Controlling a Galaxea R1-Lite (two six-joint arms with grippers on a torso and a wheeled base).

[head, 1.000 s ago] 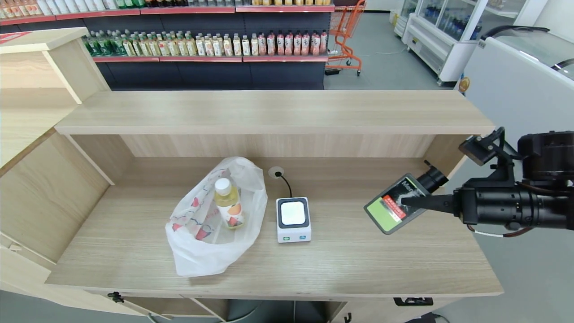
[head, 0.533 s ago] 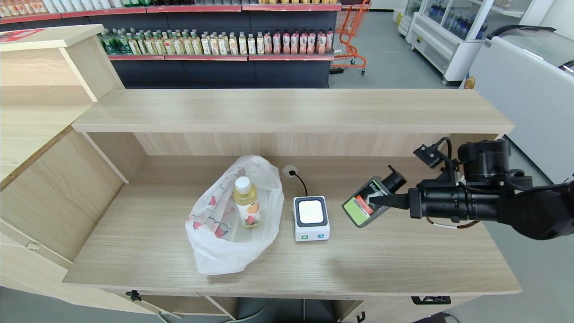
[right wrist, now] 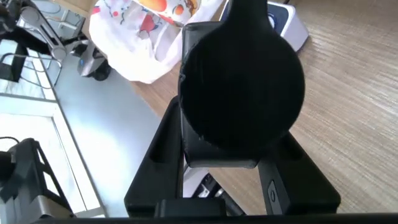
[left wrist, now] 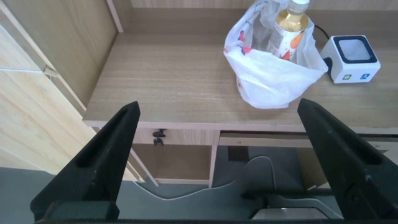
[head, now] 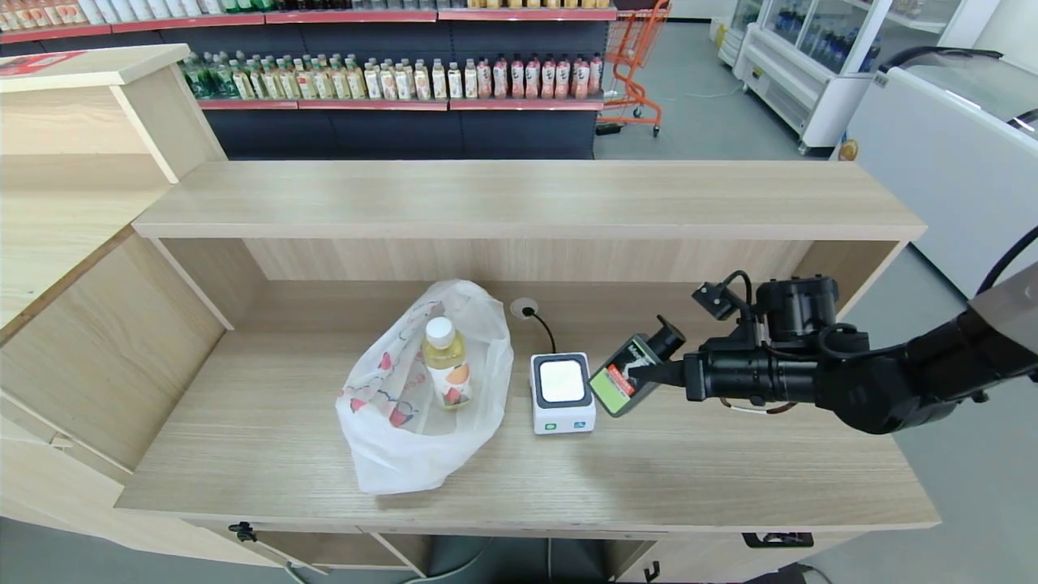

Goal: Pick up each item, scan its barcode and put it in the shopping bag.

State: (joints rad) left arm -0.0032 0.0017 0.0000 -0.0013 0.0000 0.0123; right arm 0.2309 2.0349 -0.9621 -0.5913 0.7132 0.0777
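One green-labelled flask, clamped in right gripper, beside one scanner at bench centre; one juice bottle inside one shopping bag; left gripper splayed wide.

Drink shelves, orange trolley behind

The right gripper clamped a dark bottle, seen end-on with its round black cap nearest. Just past the bottle sat the white scanner, and farther from the bottle lay the bag with red prints. Both rested on the wooden counter that stretched beneath the bottle.
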